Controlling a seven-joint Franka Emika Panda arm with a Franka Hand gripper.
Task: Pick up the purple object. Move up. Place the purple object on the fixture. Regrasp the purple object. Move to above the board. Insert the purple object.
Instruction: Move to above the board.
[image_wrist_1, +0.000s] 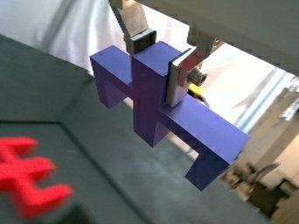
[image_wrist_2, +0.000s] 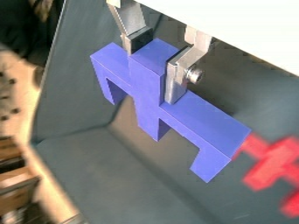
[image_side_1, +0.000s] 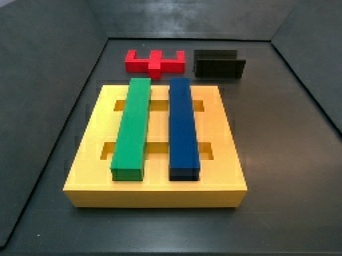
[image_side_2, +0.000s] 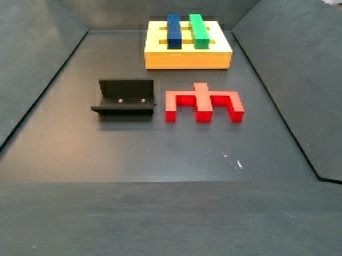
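My gripper (image_wrist_1: 162, 59) is shut on the purple object (image_wrist_1: 163, 114), its silver fingers (image_wrist_1: 183, 77) clamping the central raised stub. Both wrist views show this grip (image_wrist_2: 155, 59), with the purple object (image_wrist_2: 158, 101) hanging well above the dark floor, crossbar slanting and legs pointing obliquely down. Neither the gripper nor the purple object appears in the side views. The black fixture (image_side_1: 221, 65) stands on the floor beyond the yellow board (image_side_1: 154, 193). In a side view the fixture (image_side_2: 123, 98) is left of the red block, and the board (image_side_2: 187, 60) lies far back.
A red block (image_side_1: 154, 63) lies beside the fixture and shows blurred in both wrist views (image_wrist_1: 30, 175) (image_wrist_2: 274, 162). A long green bar (image_side_1: 131, 125) and a long blue bar (image_side_1: 182, 125) sit side by side in the board. Dark walls enclose the floor.
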